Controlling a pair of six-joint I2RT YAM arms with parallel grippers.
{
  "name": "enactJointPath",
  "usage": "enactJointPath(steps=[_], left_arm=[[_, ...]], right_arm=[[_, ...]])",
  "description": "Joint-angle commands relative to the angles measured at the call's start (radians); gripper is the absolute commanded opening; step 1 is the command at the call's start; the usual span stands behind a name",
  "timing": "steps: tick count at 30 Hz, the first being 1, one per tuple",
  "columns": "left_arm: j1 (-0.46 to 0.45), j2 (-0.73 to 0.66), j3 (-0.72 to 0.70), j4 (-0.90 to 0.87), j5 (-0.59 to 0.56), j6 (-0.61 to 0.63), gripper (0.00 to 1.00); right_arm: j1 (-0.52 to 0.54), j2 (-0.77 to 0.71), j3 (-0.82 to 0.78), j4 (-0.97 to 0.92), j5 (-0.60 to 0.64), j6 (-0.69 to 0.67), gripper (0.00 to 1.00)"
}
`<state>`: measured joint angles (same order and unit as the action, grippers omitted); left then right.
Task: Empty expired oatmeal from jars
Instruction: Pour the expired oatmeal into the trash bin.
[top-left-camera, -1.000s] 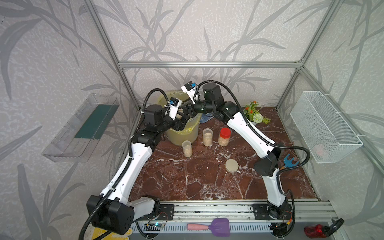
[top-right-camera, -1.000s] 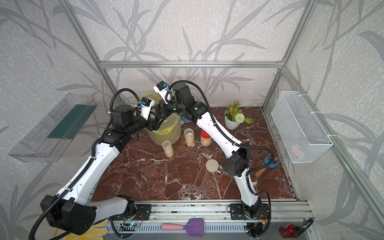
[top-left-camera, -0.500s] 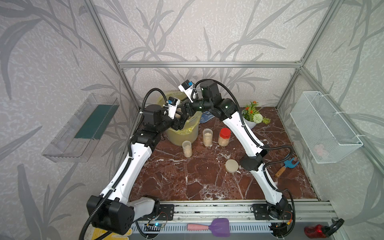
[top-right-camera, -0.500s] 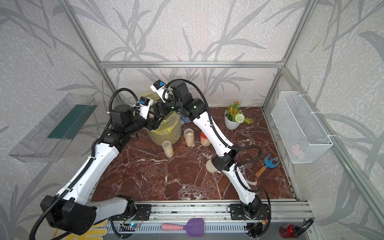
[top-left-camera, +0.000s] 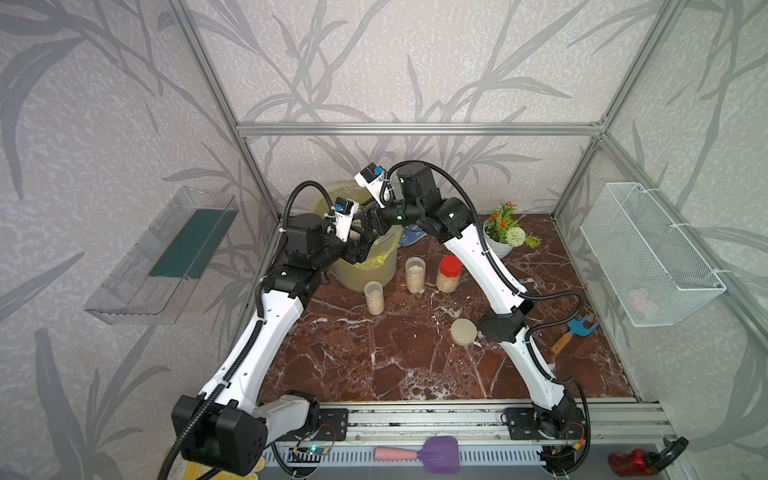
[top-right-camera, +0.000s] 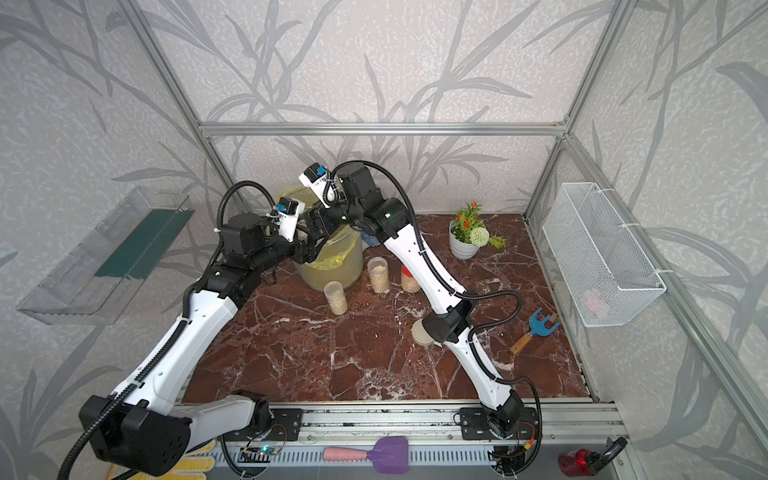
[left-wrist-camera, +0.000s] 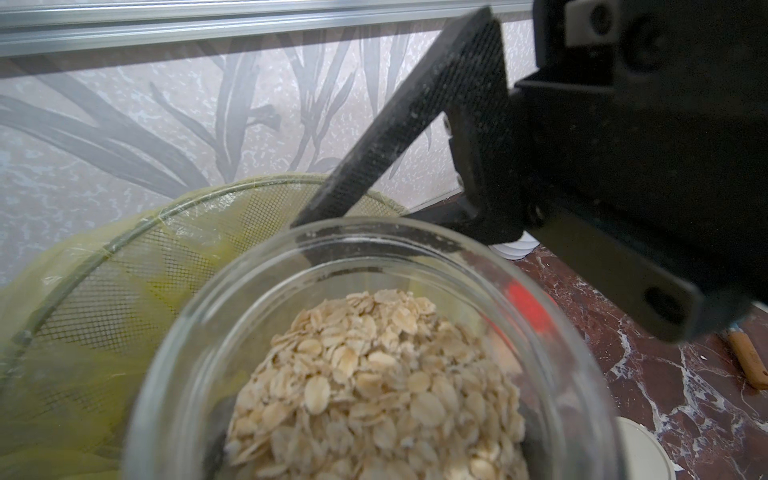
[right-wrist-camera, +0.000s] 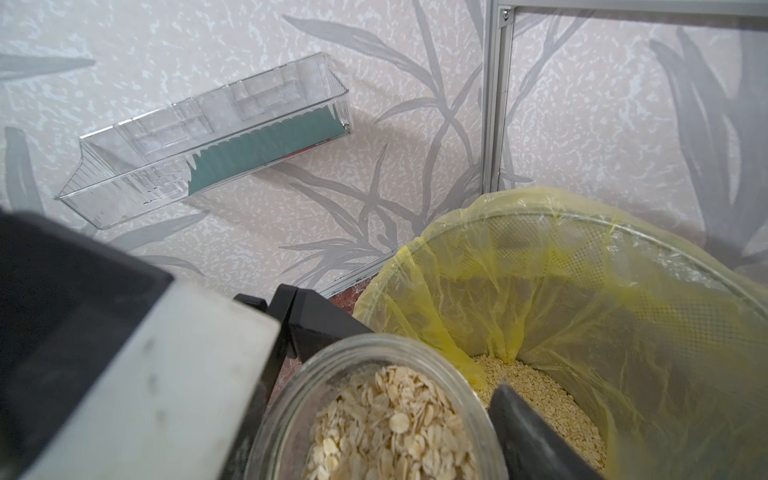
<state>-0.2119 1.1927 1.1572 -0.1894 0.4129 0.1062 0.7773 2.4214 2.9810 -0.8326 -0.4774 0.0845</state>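
Left wrist view looks down into the open jar, and the oats in it are heaped high against the glass, so I judge that pouring has not begun. The jar is up in the air over the bin, which stands in the far left corner of the table. The left gripper appears clenched on the jar. The right gripper has its jaws on either side of the jar's mouth, with one finger reaching down past the far rim. Whether they squeeze it I cannot tell.

The beige lid is off and lies flat on the table to the right. A layer of loose oats already covers the bottom of the bin's yellow liner. What is left is to tip this jar out, then open and empty the near slim jar, the far slim jar and the red-capped jar. All three stand upright, capped and partly filled, the near slim jar just in front of the bin and the other two to its right.

Against the frame a second ago, the right arm's elbow has swung left and now hangs beside the lid, hiding part of it. The right wrist has shifted slightly left. The standing jars and the lid have not moved.
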Motion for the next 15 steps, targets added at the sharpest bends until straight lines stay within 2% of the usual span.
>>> enactJointPath(steps=[1, 9, 15], left_arm=[[-0.029, -0.06, -0.001, 0.134, 0.105, 0.055, 0.46], [-0.029, -0.066, -0.013, 0.143, 0.104, 0.043, 0.65], [-0.023, -0.066, -0.011, 0.137, 0.092, 0.043, 0.72]], right_arm=[[0.023, 0.016, -0.018, 0.015, 0.033, 0.049, 0.0], [0.023, 0.015, -0.018, 0.022, 0.041, 0.065, 0.0], [0.023, 0.015, -0.017, 0.027, 0.037, 0.066, 0.0]])
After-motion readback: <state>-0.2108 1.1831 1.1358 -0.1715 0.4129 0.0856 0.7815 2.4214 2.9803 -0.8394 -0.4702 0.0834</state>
